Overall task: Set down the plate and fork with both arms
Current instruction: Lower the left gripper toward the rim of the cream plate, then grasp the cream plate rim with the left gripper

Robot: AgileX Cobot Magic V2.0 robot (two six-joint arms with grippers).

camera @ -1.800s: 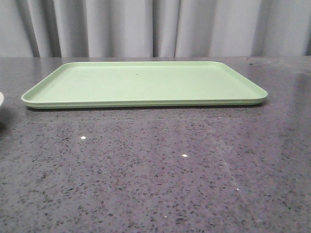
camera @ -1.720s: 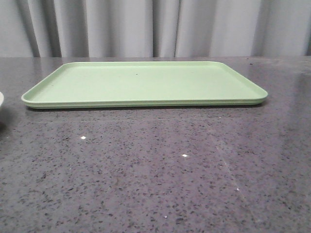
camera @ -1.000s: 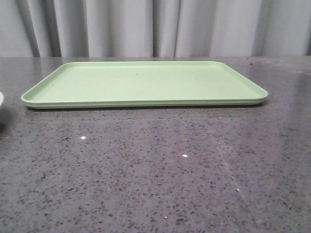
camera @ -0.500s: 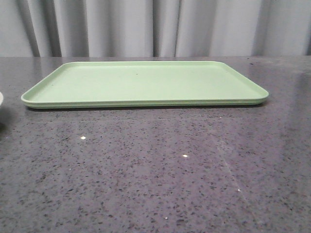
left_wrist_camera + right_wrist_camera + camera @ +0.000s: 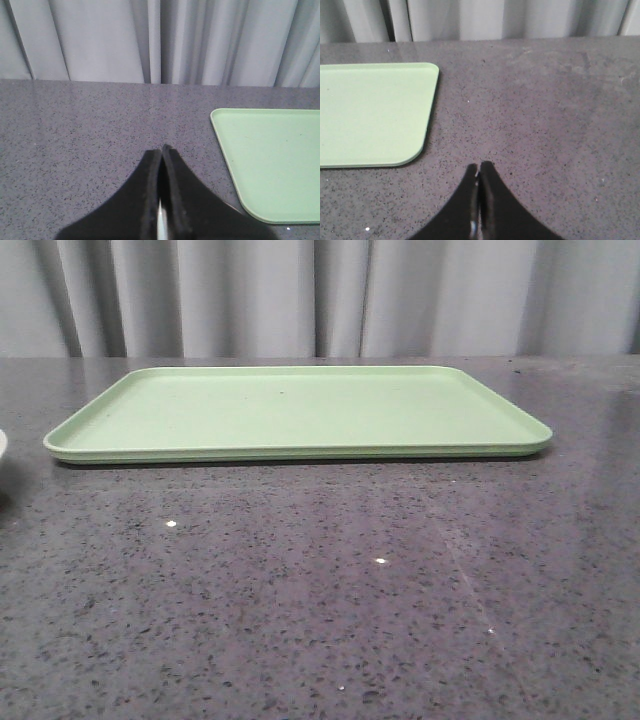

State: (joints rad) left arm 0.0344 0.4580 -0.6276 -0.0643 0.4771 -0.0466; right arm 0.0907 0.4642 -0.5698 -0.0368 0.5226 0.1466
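Only a pale sliver of the plate's rim shows, at the far left edge of the front view, left of the tray. The fork is out of view. My left gripper is shut and empty, over bare countertop to the left of the light-green tray. My right gripper is shut and empty, over bare countertop just right of the tray's near right corner. Neither gripper shows in the front view.
The flat light-green tray lies across the back middle of the dark speckled countertop. Grey curtains hang behind the table's far edge.
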